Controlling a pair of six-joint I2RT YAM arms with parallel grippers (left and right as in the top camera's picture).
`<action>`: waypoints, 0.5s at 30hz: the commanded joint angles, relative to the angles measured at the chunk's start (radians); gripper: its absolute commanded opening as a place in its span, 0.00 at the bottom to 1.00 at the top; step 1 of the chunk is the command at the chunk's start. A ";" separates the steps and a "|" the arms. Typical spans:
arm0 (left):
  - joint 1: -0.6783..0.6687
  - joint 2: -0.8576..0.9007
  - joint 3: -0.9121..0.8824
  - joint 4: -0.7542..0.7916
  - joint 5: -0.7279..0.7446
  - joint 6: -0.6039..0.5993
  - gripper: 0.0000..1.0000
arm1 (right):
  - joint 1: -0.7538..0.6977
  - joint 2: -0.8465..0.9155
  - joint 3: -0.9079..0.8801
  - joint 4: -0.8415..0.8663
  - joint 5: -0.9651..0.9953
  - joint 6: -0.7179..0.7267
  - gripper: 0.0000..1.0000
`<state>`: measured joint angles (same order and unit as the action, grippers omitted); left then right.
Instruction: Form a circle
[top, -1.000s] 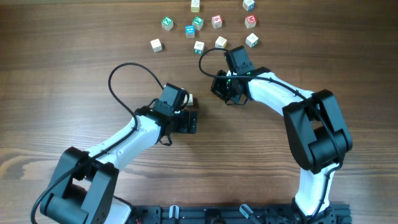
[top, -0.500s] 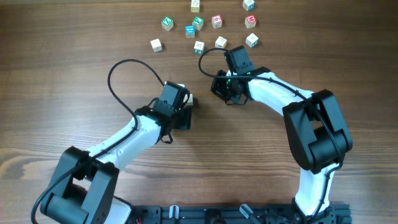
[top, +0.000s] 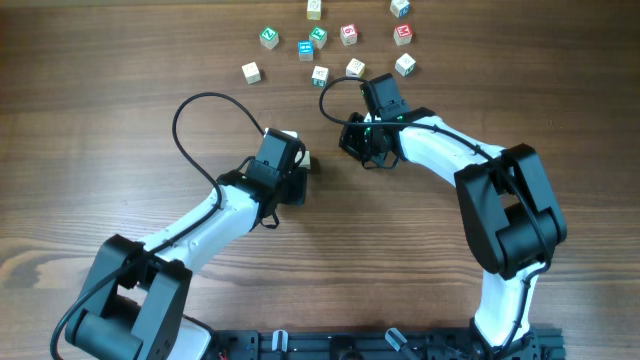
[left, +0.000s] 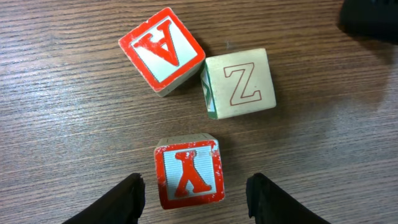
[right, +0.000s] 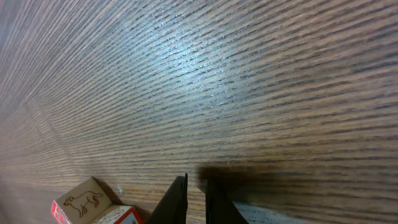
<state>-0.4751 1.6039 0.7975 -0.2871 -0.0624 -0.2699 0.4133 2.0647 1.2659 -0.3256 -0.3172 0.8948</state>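
In the left wrist view, three small wooden letter cubes sit close together on the table. A red A cube touches a pale Z cube, and a red cube lies just below them. My left gripper is open, one finger on each side of that lower red cube with a gap showing on both sides. From overhead the left wrist hides almost all of the group. My right gripper is shut on nothing, low over bare wood just right of the group, also seen overhead.
A looser spread of several mixed-colour cubes lies at the back of the table. A pale cube with a dog drawing sits left of the right fingers. The right arm's dark body shows beyond the Z cube.
The left gripper's jaws have narrowed from wide open around the lower red cube. The right arm and the cubes have not moved.
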 joint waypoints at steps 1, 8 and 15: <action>0.018 0.014 -0.010 0.003 -0.014 0.005 0.55 | -0.007 0.019 -0.013 -0.019 0.047 -0.013 0.13; 0.041 0.039 -0.010 0.006 -0.013 0.004 0.52 | -0.007 0.019 -0.013 -0.019 0.047 -0.013 0.13; 0.041 0.072 -0.010 0.027 0.027 0.005 0.48 | -0.007 0.019 -0.013 -0.019 0.047 -0.013 0.13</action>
<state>-0.4400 1.6600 0.7975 -0.2646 -0.0517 -0.2703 0.4133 2.0647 1.2659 -0.3252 -0.3172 0.8948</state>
